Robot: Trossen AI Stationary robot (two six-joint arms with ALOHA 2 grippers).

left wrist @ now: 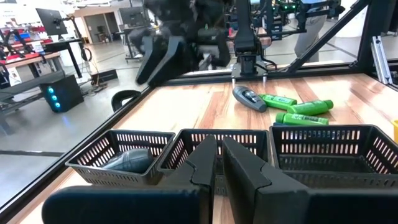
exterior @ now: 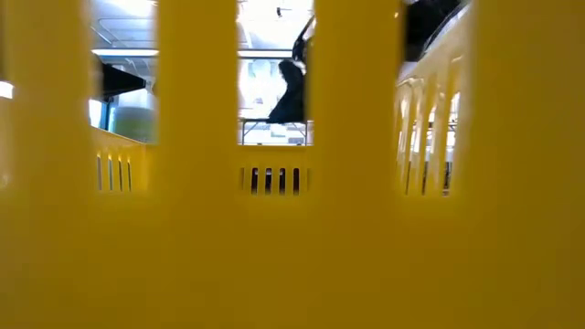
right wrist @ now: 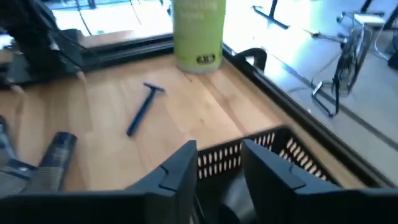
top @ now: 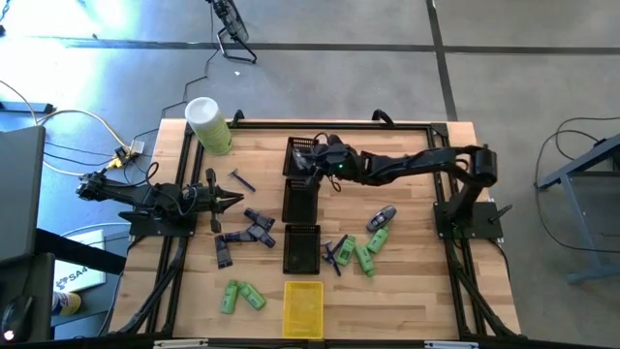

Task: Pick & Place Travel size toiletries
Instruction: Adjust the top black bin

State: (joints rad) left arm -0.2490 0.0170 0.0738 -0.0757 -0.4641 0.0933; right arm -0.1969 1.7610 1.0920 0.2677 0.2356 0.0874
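Wooden table (top: 407,281) on grey concrete floor; right gripper (top: 312,161) narrowly parted over black tray (top: 301,157), holding nothing visible.

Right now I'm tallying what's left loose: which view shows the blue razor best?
The right wrist view: the blue razor lies whole and close on bare wood near the green canister. The high view shows it only as a small sliver. The left wrist and low views don't show it.

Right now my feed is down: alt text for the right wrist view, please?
The right gripper hangs over a black tray, empty-fingered. Beyond lie a blue razor, a grey tube and a pale-green cylinder on the wooden table.
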